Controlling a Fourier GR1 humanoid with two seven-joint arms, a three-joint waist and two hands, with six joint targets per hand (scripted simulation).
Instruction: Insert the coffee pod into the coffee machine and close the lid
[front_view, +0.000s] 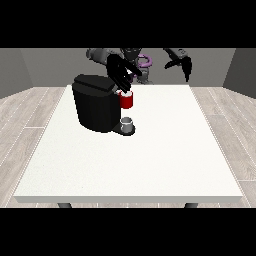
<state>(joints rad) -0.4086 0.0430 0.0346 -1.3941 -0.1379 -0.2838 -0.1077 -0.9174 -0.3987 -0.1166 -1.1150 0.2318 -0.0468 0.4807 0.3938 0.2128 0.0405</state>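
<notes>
**Hand over the coffee machine's red pod holder**

No brand, label or writing can be read on anything here.

The coffee machine (96, 102) is a black, matte, block-shaped body with rounded edges, standing upright on the white table (150, 160), towards the far left part of it. Its top slopes slightly. From its right side, as the view shows it, a short red cylinder (126, 100) juts out above mid-height, upright, with its long axis vertical and a pale rim at its top. Whether this red part is the coffee pod itself or the holder with the pod in it cannot be told. Below it a small grey cup (128, 123) stands upright on the machine's dark base plate, open end up.

The hand at the view's left (120, 71) is black and hangs just above the red cylinder and the machine's top right corner. Its fingers are spread and reach downward, the lowest fingertips ending at or just over the cylinder's rim; whether they touch or pinch it cannot be made out.

The hand at the view's right (182, 62) is raised above the far edge of the table, well apart from the machine. Its fingers hang downward, relaxed, with nothing in them.

The tabletop is plain, smooth and rectangular, with dark legs showing under its near edge. The floor (30, 115) around it is pale wood-look planks.
</notes>
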